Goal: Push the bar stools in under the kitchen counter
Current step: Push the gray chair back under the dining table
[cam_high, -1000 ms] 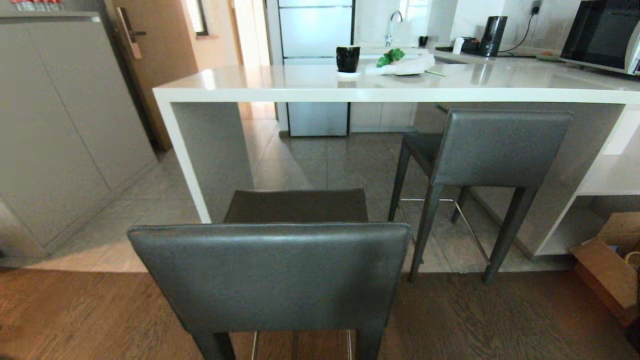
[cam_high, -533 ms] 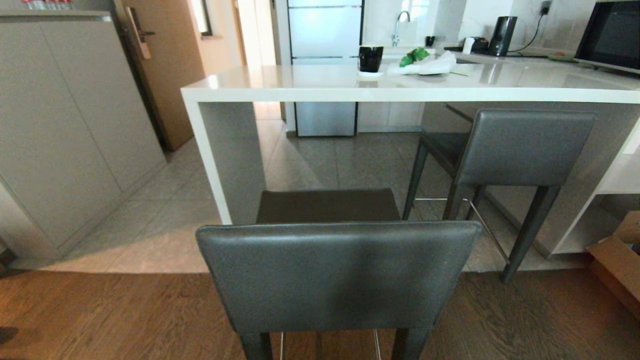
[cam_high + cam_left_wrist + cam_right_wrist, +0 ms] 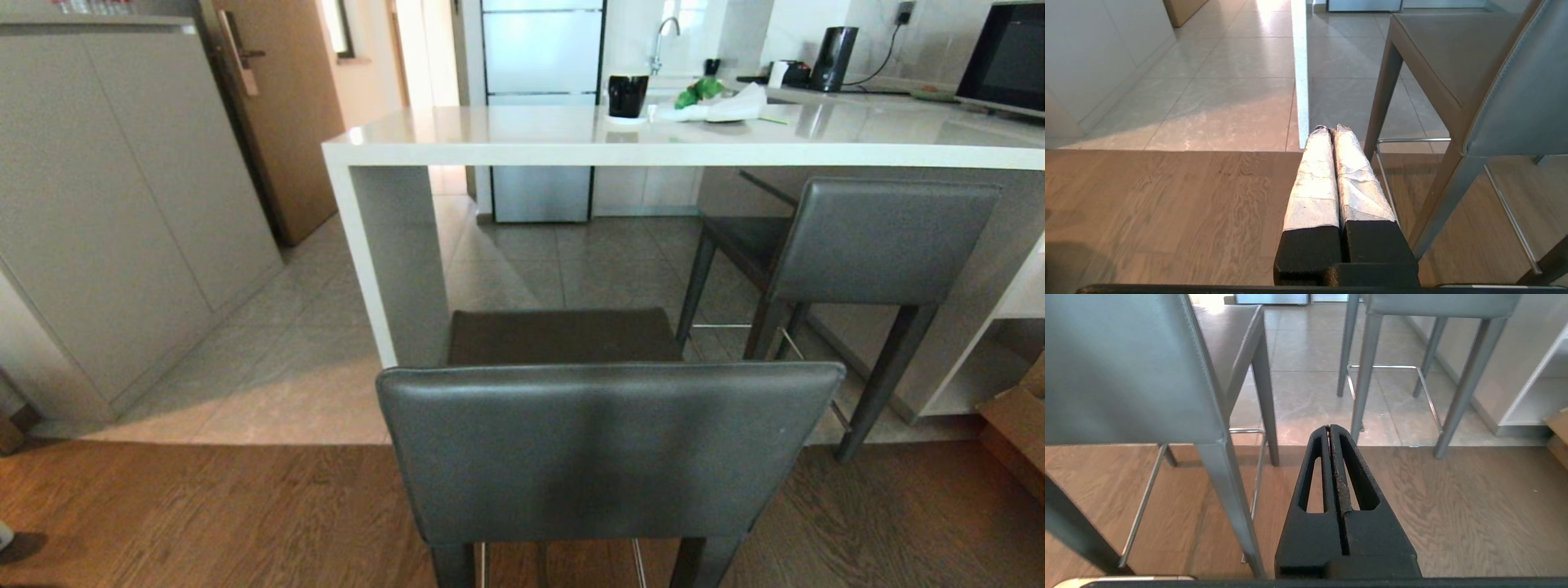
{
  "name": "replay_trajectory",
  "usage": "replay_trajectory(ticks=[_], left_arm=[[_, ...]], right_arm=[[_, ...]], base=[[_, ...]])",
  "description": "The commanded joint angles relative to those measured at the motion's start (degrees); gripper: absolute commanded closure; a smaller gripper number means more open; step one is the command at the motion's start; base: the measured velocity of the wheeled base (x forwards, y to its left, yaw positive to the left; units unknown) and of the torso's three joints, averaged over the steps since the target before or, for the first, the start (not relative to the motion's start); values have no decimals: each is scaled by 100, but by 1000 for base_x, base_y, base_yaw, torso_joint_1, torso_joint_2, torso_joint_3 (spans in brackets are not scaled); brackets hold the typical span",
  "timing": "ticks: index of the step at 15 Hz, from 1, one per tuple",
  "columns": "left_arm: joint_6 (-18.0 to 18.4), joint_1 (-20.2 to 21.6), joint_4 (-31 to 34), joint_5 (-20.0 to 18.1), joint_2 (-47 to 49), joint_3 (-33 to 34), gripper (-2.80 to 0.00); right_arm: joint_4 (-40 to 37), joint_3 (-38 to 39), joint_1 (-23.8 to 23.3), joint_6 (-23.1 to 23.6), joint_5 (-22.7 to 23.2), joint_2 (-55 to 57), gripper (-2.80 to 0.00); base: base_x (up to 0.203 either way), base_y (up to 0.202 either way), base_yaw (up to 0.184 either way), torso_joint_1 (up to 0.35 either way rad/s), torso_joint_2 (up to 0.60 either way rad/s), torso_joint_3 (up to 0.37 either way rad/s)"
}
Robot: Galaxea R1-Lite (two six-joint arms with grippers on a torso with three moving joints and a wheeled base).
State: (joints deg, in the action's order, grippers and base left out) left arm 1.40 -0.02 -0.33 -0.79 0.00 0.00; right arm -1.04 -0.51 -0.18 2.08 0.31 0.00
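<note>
the left gripper and right gripper are hanging with fingers pressed together, holding nothing. the near bar stool is standing clear of the kitchen counter; the far bar stool is sitting partly under it.

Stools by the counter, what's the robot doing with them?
Nothing is touching them yet. The near stool stands out from the kitchen counter, right in front of the robot. The far stool sits partly under it. The left gripper and right gripper are both shut and empty, low on either side of the near stool.
</note>
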Motion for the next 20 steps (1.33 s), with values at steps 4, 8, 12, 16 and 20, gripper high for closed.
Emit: replay_trajectory(ticks=[4,8,12,16,20], left_arm=[[0,2,-11,9,9,9,0],[-17,2,-11,35,9,9,0],[-26,2,-11,35,9,9,0],[-26,2,-2,44,9,9,0],[-17,2,-11,44,9,9,0]], right_arm=[[-2,-2,1,3,4,9,0],[-2,-2,1,-14,4,9,0],[-2,7,1,12,13,9,0],[59,24,1,3,13,9,0],[121,34,1,-58,-5,9,0]], base=[[0,0,0,0,0,0],[0,0,0,0,0,0],[0,0,0,0,0,0],[0,0,0,0,0,0],[0,0,0,0,0,0]])
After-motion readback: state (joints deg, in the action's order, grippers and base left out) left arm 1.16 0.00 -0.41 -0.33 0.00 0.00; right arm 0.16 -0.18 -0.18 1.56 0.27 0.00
